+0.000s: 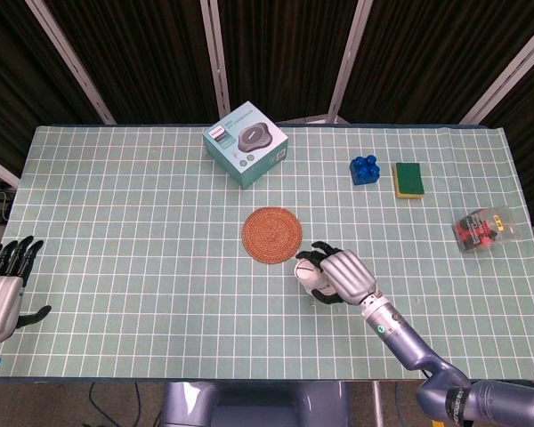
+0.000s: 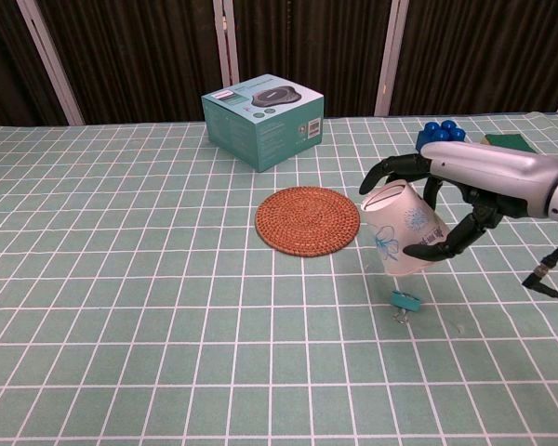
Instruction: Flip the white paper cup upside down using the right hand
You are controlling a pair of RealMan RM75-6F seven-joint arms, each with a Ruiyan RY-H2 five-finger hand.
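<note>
My right hand (image 2: 465, 190) (image 1: 340, 275) holds the white paper cup (image 2: 402, 230) (image 1: 309, 276) above the table, just right of the woven coaster (image 2: 308, 219) (image 1: 271, 235). The cup has a blue flower print; it is tilted, with its closed base up and to the left and its rim lower right. Fingers wrap over the cup's top and back, the thumb under its right side. My left hand (image 1: 2, 286) hangs open at the table's front left edge, seen only in the head view.
A small teal binder clip (image 2: 406, 302) lies on the cloth right under the cup. A teal box (image 2: 262, 112) stands behind the coaster. A blue block (image 1: 365, 169), a green-yellow sponge (image 1: 408, 180) and a packet of red items (image 1: 482, 229) lie to the right.
</note>
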